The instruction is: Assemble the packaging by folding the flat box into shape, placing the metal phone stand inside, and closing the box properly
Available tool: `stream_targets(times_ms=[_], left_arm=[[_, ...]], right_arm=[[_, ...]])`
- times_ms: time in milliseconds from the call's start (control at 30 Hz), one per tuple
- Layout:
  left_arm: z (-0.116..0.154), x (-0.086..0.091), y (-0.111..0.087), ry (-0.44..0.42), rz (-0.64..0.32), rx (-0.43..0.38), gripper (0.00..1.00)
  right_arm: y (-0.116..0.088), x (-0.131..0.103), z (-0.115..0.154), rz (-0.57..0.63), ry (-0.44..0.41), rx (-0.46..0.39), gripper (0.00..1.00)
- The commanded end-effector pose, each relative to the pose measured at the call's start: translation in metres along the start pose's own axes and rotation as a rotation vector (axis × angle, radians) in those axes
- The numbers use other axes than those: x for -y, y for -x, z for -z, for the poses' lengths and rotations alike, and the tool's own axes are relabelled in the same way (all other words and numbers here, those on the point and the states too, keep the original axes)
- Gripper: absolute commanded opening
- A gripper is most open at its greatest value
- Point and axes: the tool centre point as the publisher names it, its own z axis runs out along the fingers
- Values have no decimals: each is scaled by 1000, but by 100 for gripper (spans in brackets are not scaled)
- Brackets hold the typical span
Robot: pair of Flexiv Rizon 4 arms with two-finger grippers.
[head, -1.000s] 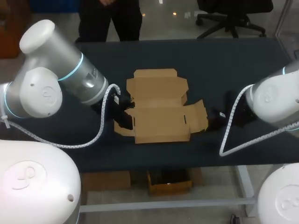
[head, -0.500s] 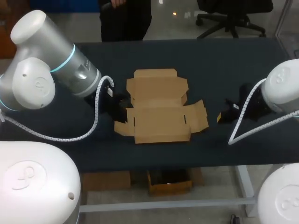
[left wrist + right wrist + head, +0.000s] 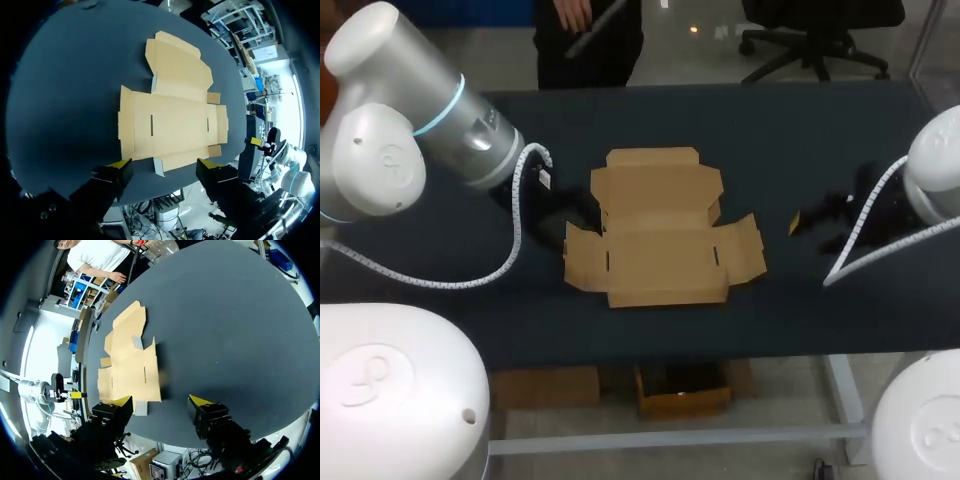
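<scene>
The flat box (image 3: 660, 230) lies unfolded in the middle of the desk (image 3: 770, 130), between my two arms. Its long axis runs across the desk from my left to my right, with a small flap at each short end and the lid panel reaching toward the far edge. I see no metal phone stand in any view.

My left end effector (image 3: 165, 167) hangs over the box's left end. Its fingers are spread wide and hold nothing, and the near long edge and left flap lie just ahead of them. My right end effector (image 3: 160, 402) is also spread and empty. It stands off the right end, with a strip of bare desk between it and the right flap.

I judge the left arm the nearer of the two. The first fold will likely start from that left flap, and the right arm would have to come inward along the long axis to meet its own flap.
</scene>
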Motion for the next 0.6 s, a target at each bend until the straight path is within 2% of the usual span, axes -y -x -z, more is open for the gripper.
stream_targets(times_ms=[33, 200, 600], left_arm=[[10, 12, 2, 10, -6, -7, 100], [25, 25, 5, 1, -13, -9, 100], [25, 25, 5, 1, -13, -9, 100]], right_arm=[[3, -13, 8, 3, -9, -65, 100], [-1, -28, 14, 17, -37, -94, 100], [-1, -28, 14, 17, -37, -94, 100]])
